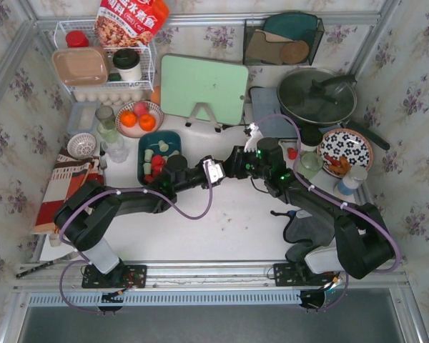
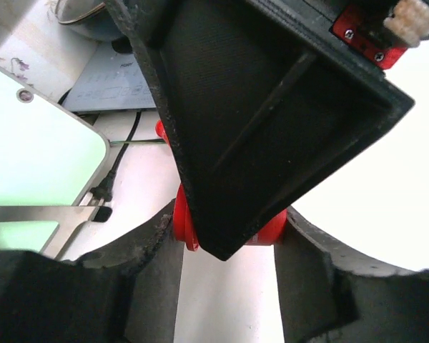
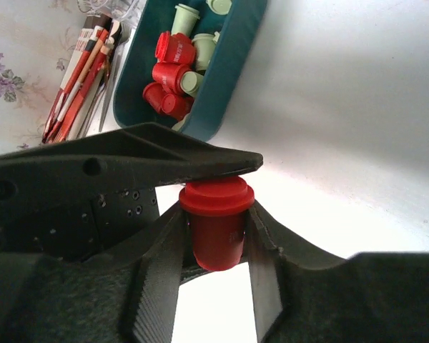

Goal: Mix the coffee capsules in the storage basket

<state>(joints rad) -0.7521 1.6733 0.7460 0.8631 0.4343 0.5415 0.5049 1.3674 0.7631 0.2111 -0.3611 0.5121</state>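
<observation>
Red capsule [image 3: 216,221], lower centre: right gripper [image 3: 214,239] jaws clamp its body; left gripper [image 2: 229,232] jaws part-closed against its rim. Basket [image 3: 236,61], upper left. Handling: confirm left grip before right lets go.

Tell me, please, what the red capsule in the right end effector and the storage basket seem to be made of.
The red capsule: probably moulded plastic, smooth, slightly glossy; soft highlights along its rim and uniform colour. The storage basket: likely plastic too, dark teal, satin; rounded seamless wall with a dull sheen.
</observation>
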